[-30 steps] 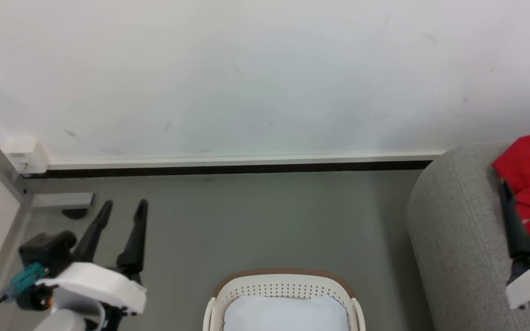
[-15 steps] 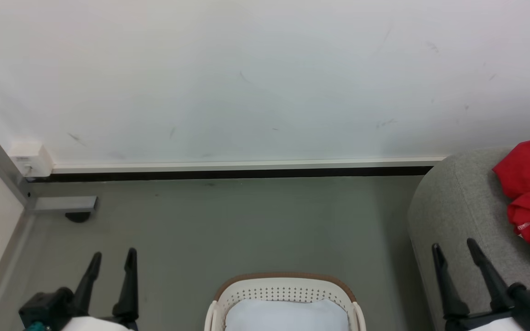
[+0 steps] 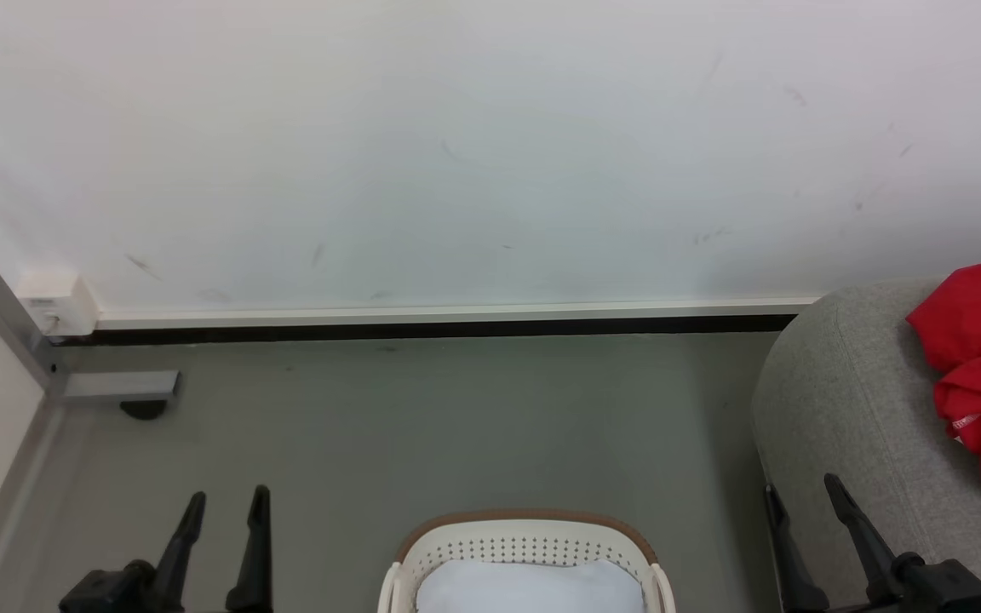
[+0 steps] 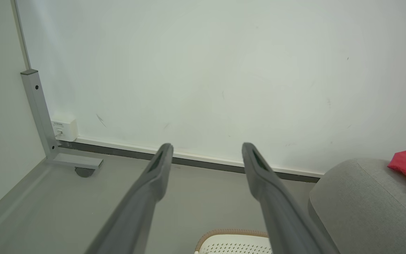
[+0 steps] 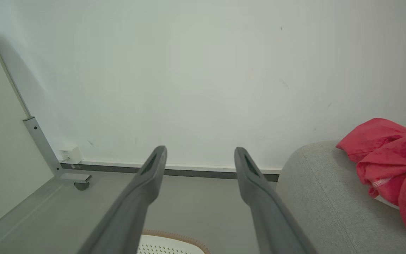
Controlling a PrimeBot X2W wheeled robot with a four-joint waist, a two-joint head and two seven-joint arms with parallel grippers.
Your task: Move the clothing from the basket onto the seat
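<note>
Clothing (image 3: 980, 375): red heap lying on the seat (image 3: 848, 409), far right.
Basket (image 3: 524, 541): centred low, pale pad (image 3: 529, 587) in the part on show; its near half is cut off.
Right tool (image 3: 800, 485): jaws wide, empty; the heap lies ahead and to its right, well apart. This is the nearer arm.
Left tool (image 3: 229, 498): wide, empty, over the floor (image 3: 456, 426).
Views: right wrist view catches white trim in the folds; left wrist view catches a red corner.
Call: probably done.

Head camera high, angled down at wall (image 3: 490, 153); wrist cameras lower, same wall, shared seat (image 4: 365, 197) corner.
</note>
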